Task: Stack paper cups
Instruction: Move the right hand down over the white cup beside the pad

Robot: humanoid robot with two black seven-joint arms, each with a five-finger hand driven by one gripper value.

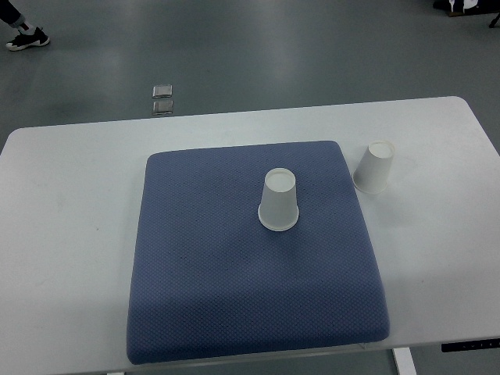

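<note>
paper cups, two of them, white and standing upside down with their narrow bases up, sit on a white rectangular table (70, 234). one white inverted paper cup (279, 201) stands on a blue-grey textured square fabric mat (234, 289), a little above and right of the mat's middle. the second white inverted paper cup (373, 166) stands on the bare tabletop just beside the mat's upper right corner, right at the mat edge and well apart from the first cup. the cups are separate, not stacked. the mat covers the middle of the table and reaches close to its near edge. neither robot hand nor arm shows anywhere in the top view, so the state of the fingers cannot be told. beyond the table's far edge, on the grey floor, lie two small shiny square floor plates (162, 99), and a dark shoe with a white sole (27, 39) shows in the upper left corner.
</note>
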